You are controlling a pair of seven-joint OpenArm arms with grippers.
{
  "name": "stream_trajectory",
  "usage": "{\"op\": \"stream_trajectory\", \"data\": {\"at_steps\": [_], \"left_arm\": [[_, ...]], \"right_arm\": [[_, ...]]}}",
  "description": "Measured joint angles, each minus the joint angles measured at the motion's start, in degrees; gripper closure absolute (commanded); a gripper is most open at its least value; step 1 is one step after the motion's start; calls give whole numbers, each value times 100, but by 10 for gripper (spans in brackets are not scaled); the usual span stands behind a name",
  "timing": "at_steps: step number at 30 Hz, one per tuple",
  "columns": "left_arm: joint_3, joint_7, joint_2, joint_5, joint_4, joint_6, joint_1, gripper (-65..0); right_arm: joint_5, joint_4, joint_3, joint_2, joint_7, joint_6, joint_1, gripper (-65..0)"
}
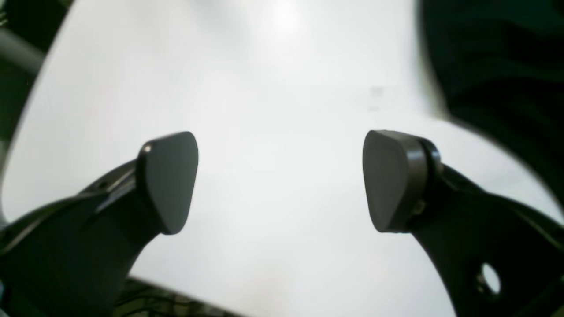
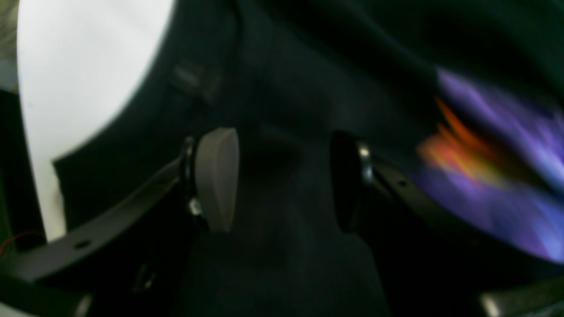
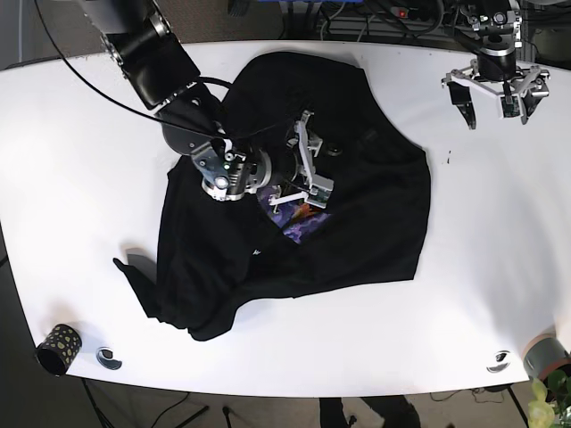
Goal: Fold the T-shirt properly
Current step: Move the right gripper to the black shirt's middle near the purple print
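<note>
While the black T-shirt (image 3: pixel 357 205) is lying crumpled at the table's (image 3: pixel 71 178) centre, folding is barely beginning: no neat fold is showing, and flattening plus every fold is remaining. A purple-orange print (image 3: pixel 299 221) is peeking through. The right gripper (image 3: pixel 308 169) is hovering half-open over bunched cloth, gripping nothing. The left gripper (image 3: pixel 492 96) is idling wide open at 2 o'clock.
</note>
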Motion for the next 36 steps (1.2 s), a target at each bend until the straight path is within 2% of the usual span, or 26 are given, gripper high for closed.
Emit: {"op": "stream_trajectory", "data": {"at_steps": [5,10,18,23,27,30,32,36], "left_arm": [[-179,0,2,-2,-7,4,-4,-549],[-197,-15,39,-2,-94,-9,2,-547],[-210,-17,116,-2,-109,0,17,-547],[-184,2,125,0,-114,-9,11,-547],[-179,0,127,0,-114,0,11,-547],[-170,2,125,-2,-114,-2,-7,-547],[-170,-4,120,-2,-114,-4,-15,-547],[-170,-2,107,-2,-118,-2,-15,-547]], "right_arm": [[-9,-481,-752,-122,330,-35,348,-327],[-68,-870,-813,-404,713,-57,474,-327],[-1847,-1073,-778,-968,885,-59,542,-327],[-2710,-1095,-782,-1375,1224,-15,426,-327],[-3121,-1464,-776,-1598,1456,-17,398,-323],[-3134,-1794,-758,-1652,1840,-22,389,-322],[-3108,-1952,-741,-1685,2013,-85,404,-322],[-3051,-2168,-509,-1727,2341,-466,367,-320]]}}
